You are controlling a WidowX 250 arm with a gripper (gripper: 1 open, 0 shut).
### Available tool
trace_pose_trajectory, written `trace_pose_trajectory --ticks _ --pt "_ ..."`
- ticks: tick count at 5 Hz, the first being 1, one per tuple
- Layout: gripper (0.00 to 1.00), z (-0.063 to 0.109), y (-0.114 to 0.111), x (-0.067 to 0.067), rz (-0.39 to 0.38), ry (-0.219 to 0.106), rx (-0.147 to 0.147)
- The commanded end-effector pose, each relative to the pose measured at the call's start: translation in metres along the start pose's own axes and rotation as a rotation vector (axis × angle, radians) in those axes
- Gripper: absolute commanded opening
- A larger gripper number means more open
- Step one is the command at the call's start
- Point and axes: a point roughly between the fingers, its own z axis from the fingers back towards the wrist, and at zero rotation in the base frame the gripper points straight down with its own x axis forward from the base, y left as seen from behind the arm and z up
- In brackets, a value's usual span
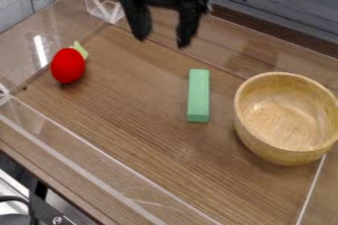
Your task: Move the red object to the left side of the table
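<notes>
Hanging at the upper middle of the frame, the gripper [161,32] points down with its dark fingers spread wide, apparently holding nothing. Below it lies the green block [199,95]; the red object [67,64] rests at left on the table [145,150], the wooden bowl [286,116] at right.

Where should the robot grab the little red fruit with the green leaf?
Probably around its round red body, coming straight down from above. The red toy fruit sits alone on the table, with bare wood around it, so fingers fit on both sides. Its leafy stem pokes out at the upper right and looks too thin to hold. The end effector is open, pointing down.
</notes>
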Motion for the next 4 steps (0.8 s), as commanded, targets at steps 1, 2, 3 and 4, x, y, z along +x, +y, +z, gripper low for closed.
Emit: trace_pose_trajectory --ticks 1,2,3,4 --pt "1.0 -0.001 -0.023 -0.001 -0.043 -0.032 0.005" --pt "1.0 -0.01 -0.025 0.0 -0.128 -0.004 0.005" --pt "1.0 -0.008 -0.024 0.008 -0.203 -0.001 0.013" --pt "1.0 -0.002 -0.023 0.015 -0.214 -0.013 0.025"
